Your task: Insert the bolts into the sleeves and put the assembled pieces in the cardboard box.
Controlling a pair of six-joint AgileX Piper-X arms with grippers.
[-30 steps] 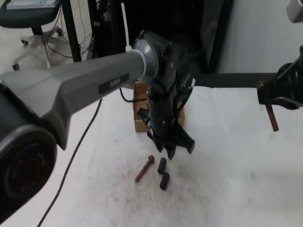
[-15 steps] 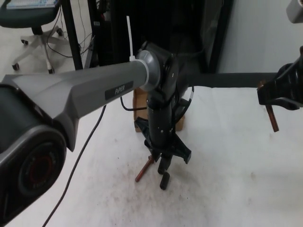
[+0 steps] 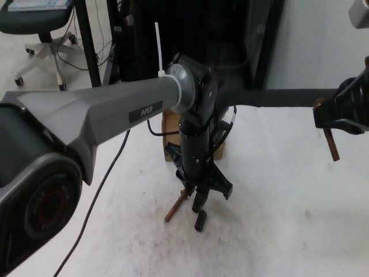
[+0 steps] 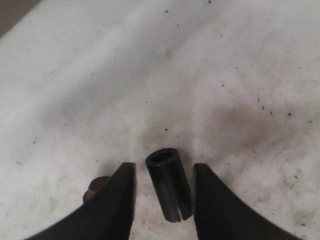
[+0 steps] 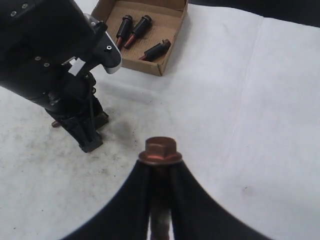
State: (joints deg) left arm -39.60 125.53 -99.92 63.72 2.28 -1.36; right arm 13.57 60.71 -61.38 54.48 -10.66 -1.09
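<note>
Desk [image 3: 300,225] top is white cloth, grubby, with dark specks and brownish smudges near centre. A dark band [image 3: 288,96] runs along its far edge. 12 o'clock: black panel [image 3: 242,40] behind the desk. 2 o'clock: plain white wall [image 3: 311,46]. 10–11 o'clock: pale floor [image 3: 8,55], office chair [image 3: 40,23] with dark seat and light star base, black upright post [image 3: 85,34] just beside it, cables [image 3: 106,52] hanging near.

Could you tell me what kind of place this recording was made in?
Probably a robotics lab or workshop: a grey robot arm works over a cloth-covered bench, with a wheeled office chair on the floor behind.
</note>
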